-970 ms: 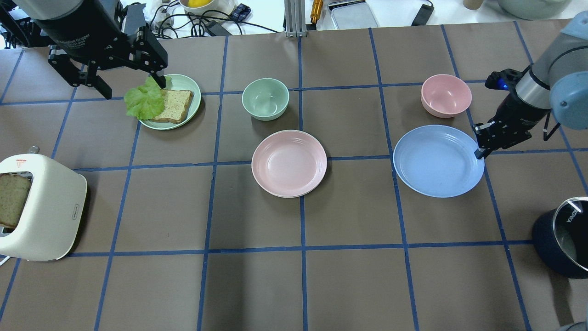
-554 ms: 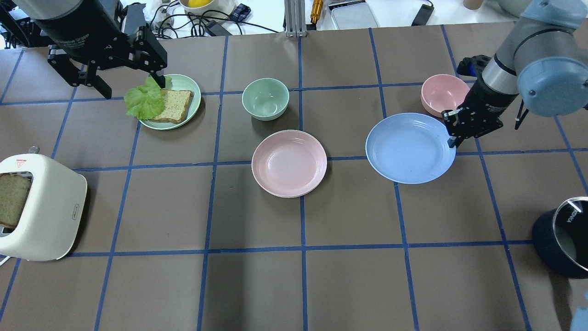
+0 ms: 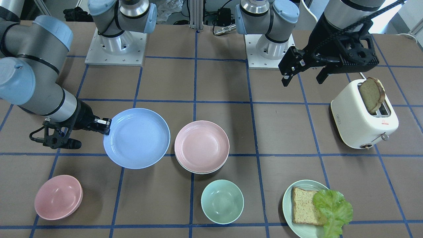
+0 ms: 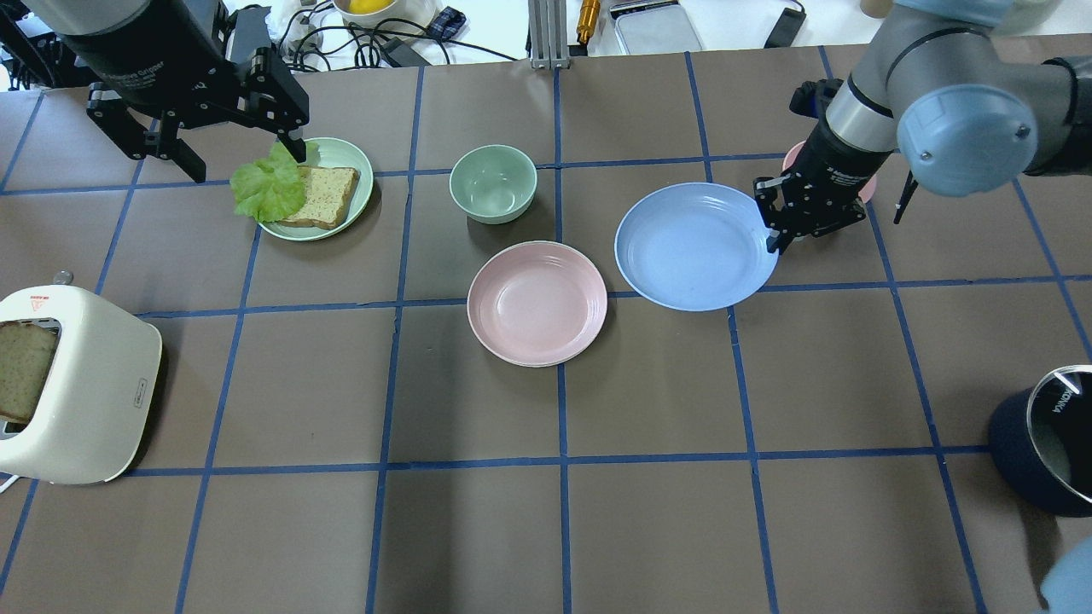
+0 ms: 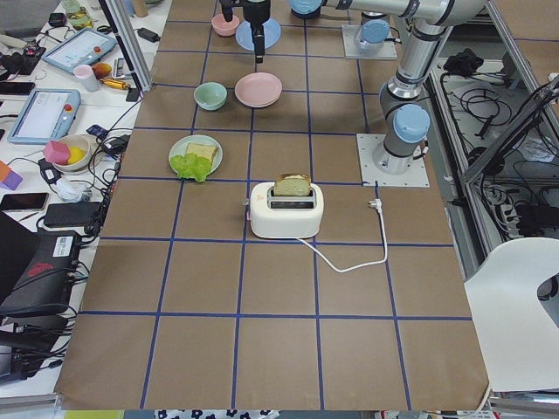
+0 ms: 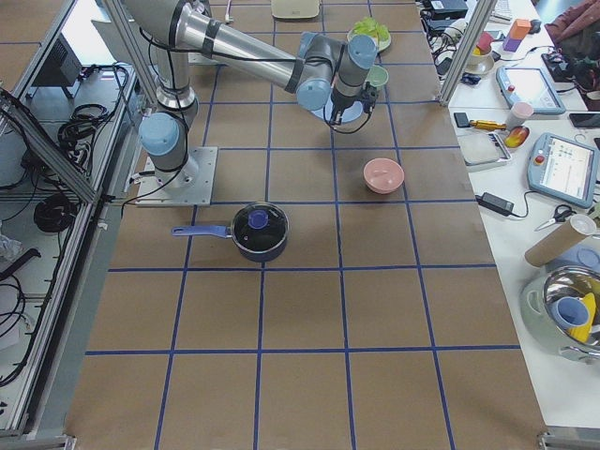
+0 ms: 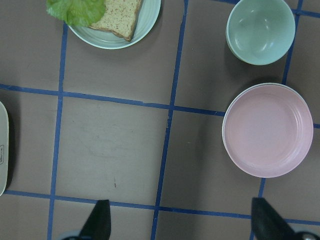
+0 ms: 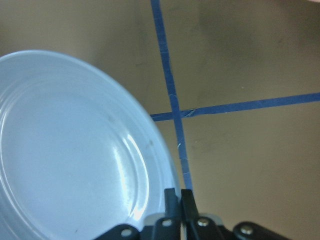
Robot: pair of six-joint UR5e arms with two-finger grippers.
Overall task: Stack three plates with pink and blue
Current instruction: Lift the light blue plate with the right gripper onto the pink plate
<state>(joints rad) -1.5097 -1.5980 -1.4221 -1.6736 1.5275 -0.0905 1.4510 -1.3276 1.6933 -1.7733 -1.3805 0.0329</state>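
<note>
Now | my right hand (image 4: 772, 246) clamps rim of blue plate (image 4: 691, 247), just beside pink plate (image 4: 536, 303) | my left hand (image 4: 247, 165) spread wide, empty.

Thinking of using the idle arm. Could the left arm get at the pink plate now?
Probably yes: the left gripper hangs open, the pink plate lies bare, and the blue plate in the right gripper is beside, not over, it.
</note>
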